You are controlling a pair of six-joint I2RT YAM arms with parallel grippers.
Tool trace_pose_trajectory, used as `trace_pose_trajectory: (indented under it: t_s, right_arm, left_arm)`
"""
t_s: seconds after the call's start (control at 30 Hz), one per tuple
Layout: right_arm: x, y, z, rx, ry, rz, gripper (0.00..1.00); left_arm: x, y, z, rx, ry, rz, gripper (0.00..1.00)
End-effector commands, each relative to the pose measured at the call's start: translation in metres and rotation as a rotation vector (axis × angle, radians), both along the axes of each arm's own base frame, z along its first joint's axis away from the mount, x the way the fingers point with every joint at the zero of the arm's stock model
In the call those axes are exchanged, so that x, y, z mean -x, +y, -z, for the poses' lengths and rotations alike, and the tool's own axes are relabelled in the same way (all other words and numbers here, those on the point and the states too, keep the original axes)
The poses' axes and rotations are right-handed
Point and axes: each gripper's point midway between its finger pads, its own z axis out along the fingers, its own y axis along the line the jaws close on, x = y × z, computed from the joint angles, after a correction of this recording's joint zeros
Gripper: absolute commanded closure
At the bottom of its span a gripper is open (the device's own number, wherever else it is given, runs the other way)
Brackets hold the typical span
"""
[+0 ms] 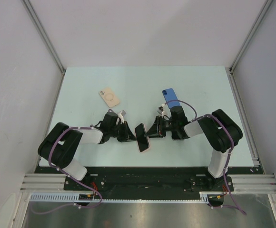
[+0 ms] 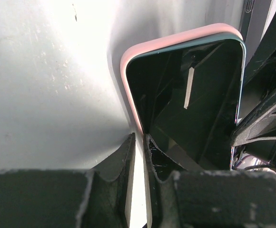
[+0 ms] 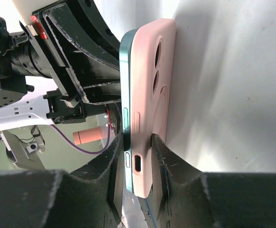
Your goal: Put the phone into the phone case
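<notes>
Worktop point(image 1: 200, 80), pale, walled on three sides.

- Beige case point(image 1: 109, 97): lies flat toward the far-left, well apart from the work. Untouched.
- Left gripper point(image 2: 139, 156): clenched. Its fingers nip the left long edge of the phone case point(image 2: 176, 38) near its middle. The pink rim runs down into the narrow slit between them.
- Phone point(image 1: 142, 137): mid-width, close to the near edge of the worktop, between the two grippers with its dark screen turned up. Its long axis runs far-to-near with a slight slant, crosswise to the line joining the arms. I cannot tell whether it rests on the worktop or hangs just above it.
- Right gripper point(image 3: 137, 161): straddling the thickness of phone and case together on the right long edge, one finger on the screen side and one on the pink back.
- Blue item point(image 1: 171, 99): far of the right wrist. Whether it is a phone or a case, I cannot tell.

The right wrist view shows the phone's teal side band bare beside the pink wall, its buttons not under the case's button bumps. Judgement: that edge still stands proud and is not seated. The coming press should go through the thickness, screen toward the case back. The right gripper already straddles that edge, so it is the nearer tool, with the left steadying the other side.
</notes>
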Motion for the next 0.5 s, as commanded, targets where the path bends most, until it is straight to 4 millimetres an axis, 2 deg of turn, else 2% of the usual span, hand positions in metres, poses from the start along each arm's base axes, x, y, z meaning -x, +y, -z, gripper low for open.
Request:
trace_pose_trajectory:
  t_s: [0.0,0.07,0.13,0.37,0.47]
  right_arm:
    - [-0.0016,-0.0019,-0.0126,-0.016,-0.06,-0.011,0.71]
    - [-0.0024,-0.0021,-0.0146,-0.013,-0.07,-0.008,0.57]
    - [-0.0019,-0.0031,-0.013,-0.003,-0.071,-0.007,0.55]
    - [-0.0059,-0.0038,-0.0085,0.02,-0.078,0.009,0.67]
    - [-0.0072,-0.0041,-0.0064,0.041,-0.095,0.016,0.83]
  left_arm:
    - [0.0095,0.0135,0.0198,-0.089,0.038,0.005,0.82]
    - [0.0095,0.0137,0.0204,-0.091,0.039,0.004,0.82]
    - [0.0102,0.0141,0.0212,-0.093,0.041,0.004,0.82]
    - [0.0088,0.0135,0.0191,-0.088,0.036,0.0,0.8]
    - [0.0088,0.0131,0.018,-0.083,0.033,-0.002,0.79]
